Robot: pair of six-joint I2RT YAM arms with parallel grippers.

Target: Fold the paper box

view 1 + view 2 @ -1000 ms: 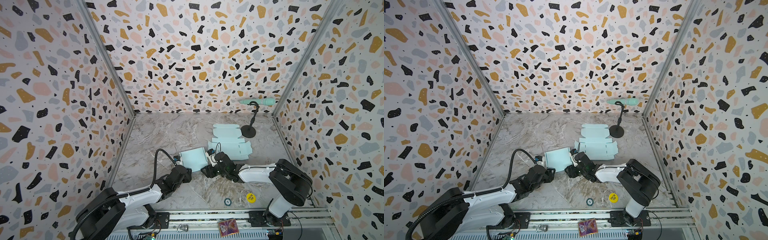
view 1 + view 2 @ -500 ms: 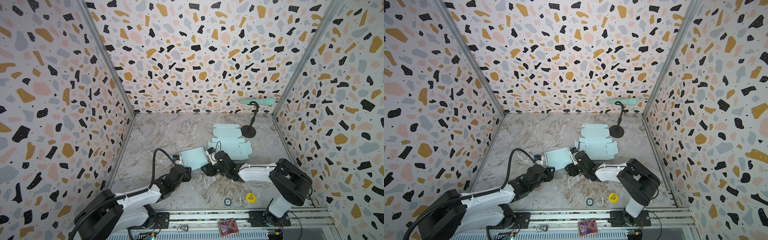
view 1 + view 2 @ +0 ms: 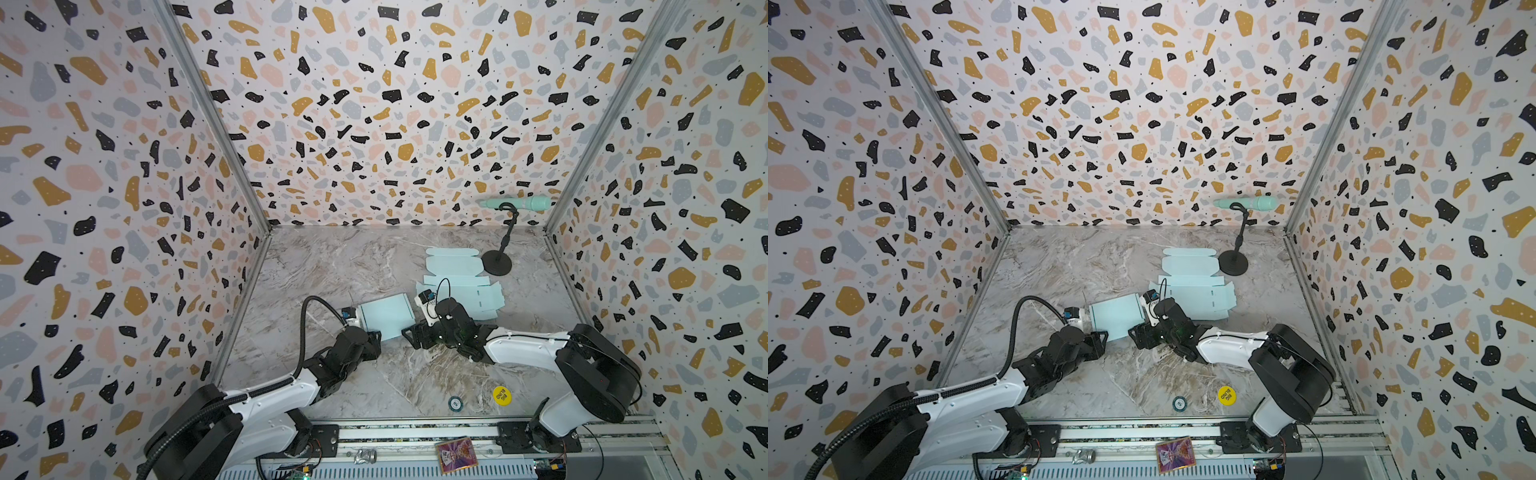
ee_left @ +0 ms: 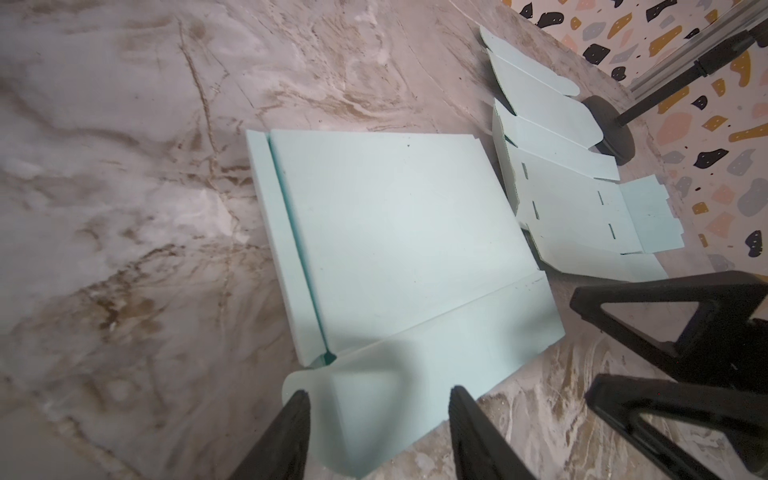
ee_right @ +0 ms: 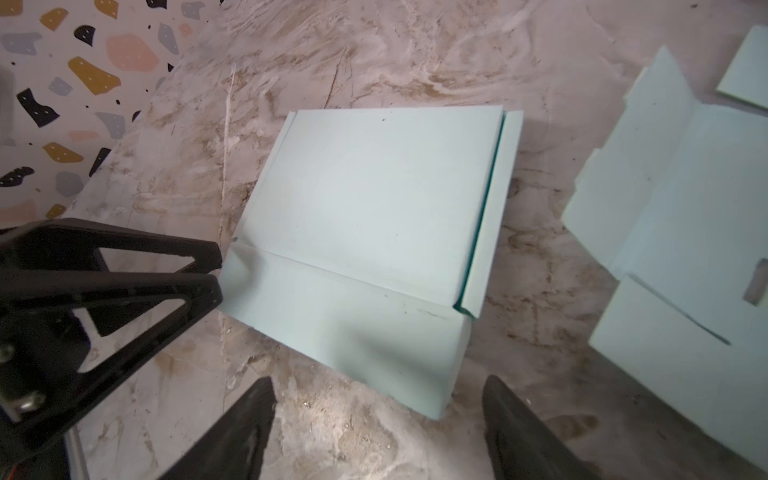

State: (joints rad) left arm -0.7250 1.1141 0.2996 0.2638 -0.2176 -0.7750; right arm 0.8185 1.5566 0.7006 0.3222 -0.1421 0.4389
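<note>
The paper box [image 3: 386, 316] [image 3: 1115, 318] is pale mint and lies folded flat on the marble floor, with a narrow side flap standing along one edge. My left gripper [image 3: 373, 337] [image 3: 1100, 338] [image 4: 378, 411] is at its near left corner. It is open, with the box's rounded front flap [image 4: 357, 411] lying between the fingers. My right gripper [image 3: 409, 334] [image 3: 1136, 332] [image 5: 378, 399] is open wide just off the near right corner [image 5: 440, 399], with only bare floor between its fingers. Each wrist view also shows the other gripper beside the box [image 4: 395, 232] [image 5: 374, 216].
Flat unfolded box blanks [image 3: 457, 286] [image 4: 573, 195] lie behind the right gripper. A black stand base [image 3: 497, 264] holds a mint microphone [image 3: 515, 203] at the back right. A yellow disc [image 3: 501, 395] and a small round chip [image 3: 455, 402] lie near the front rail.
The right gripper's jaws have spread wider and come off the box's corner. The left jaws have opened a little. The box has barely shifted.
</note>
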